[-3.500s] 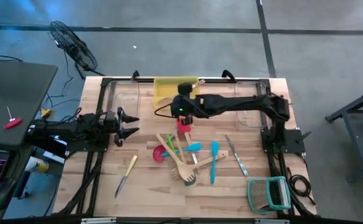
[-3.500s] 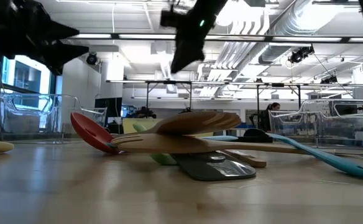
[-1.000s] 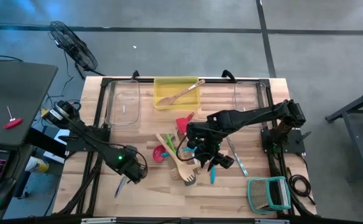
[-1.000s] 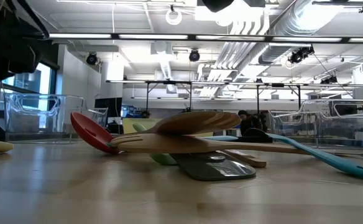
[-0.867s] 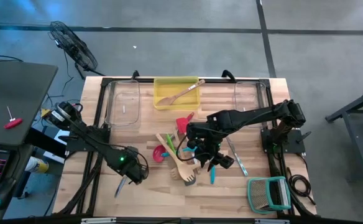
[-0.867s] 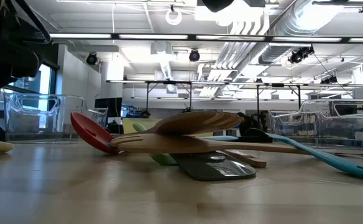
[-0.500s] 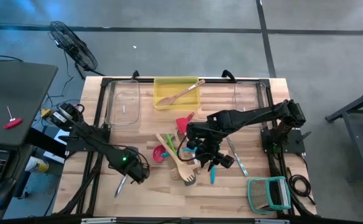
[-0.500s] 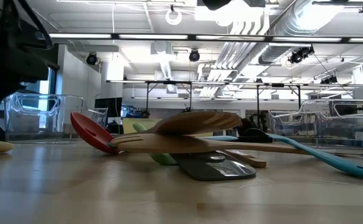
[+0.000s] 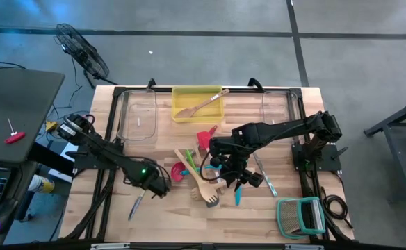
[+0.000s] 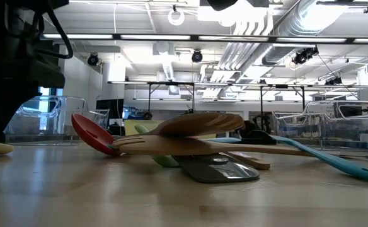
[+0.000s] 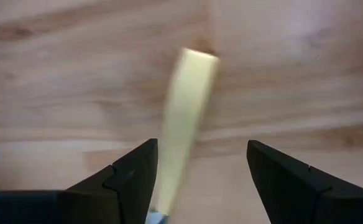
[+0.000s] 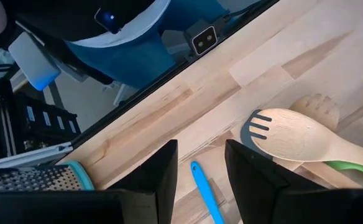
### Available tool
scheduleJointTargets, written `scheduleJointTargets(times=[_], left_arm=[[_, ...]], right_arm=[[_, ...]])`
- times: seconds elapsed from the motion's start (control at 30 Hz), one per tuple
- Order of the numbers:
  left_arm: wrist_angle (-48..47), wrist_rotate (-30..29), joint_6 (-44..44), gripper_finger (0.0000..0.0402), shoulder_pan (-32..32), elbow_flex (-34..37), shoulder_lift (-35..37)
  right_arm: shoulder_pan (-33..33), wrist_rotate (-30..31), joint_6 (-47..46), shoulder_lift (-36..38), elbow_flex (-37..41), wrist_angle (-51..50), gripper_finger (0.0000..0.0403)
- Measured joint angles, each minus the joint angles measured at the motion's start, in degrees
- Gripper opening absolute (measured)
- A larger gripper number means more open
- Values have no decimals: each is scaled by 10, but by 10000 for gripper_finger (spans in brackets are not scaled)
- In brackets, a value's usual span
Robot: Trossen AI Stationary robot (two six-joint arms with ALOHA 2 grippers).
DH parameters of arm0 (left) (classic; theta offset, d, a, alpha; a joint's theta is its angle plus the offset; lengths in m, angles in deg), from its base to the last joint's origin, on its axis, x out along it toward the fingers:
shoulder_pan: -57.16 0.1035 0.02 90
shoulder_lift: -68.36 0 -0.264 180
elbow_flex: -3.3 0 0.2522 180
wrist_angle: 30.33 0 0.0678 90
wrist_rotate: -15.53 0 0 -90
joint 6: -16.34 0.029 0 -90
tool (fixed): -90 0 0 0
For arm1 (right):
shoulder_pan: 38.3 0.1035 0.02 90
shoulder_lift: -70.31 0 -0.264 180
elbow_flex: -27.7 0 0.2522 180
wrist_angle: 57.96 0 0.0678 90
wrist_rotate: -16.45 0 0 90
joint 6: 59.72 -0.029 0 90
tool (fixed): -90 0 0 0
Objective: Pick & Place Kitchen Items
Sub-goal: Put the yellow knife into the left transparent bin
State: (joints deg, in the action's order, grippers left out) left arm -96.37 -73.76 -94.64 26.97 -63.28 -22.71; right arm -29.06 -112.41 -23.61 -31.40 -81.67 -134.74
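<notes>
High view, my left gripper (image 9: 151,182): low over the desk (image 9: 168,212) near its front left, above the top of the yellow-handled knife (image 9: 136,205), which lies flat and slanted.
High view, my right gripper (image 9: 239,178): over the pile of utensils in the desk's middle, beside the blue spatula (image 9: 237,195).
High view, pile: wooden spoons (image 9: 201,189), a red ladle (image 9: 178,171), a red spatula (image 9: 205,138) and a metal knife (image 9: 264,174) to the right.
High view, tray: the yellow tray (image 9: 197,103) at the back holds one wooden spatula (image 9: 201,104).
Low view, pile: a wooden spoon (image 10: 200,123) lies on top of the red ladle (image 10: 90,133), a grey spatula (image 10: 215,169) and a blue spatula (image 10: 326,157).
Low view, left arm: a dark bulk at the far left edge.
Left wrist view, my gripper (image 11: 201,163): fingers (image 11: 132,171) spread apart, the knife's yellow handle (image 11: 184,119) lying between them on the desk, not gripped.
Right wrist view, my gripper (image 12: 199,160): fingers (image 12: 163,171) apart, holding nothing; the blue spatula handle (image 12: 207,190) shows between them below, with a wooden spoon (image 12: 312,142) over a grey spatula (image 12: 251,129) beside.
</notes>
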Motion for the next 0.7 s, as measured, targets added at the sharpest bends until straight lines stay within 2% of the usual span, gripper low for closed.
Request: scheduleJointTargets(times=[0.47,0.7], left_arm=[[-8,-20,59,239,-2,0,0],[-8,-10,73,239,-2,0,0]], right_arm=[[0,-1,19,0,0,2,126],[0,-2,19,0,0,2,126]])
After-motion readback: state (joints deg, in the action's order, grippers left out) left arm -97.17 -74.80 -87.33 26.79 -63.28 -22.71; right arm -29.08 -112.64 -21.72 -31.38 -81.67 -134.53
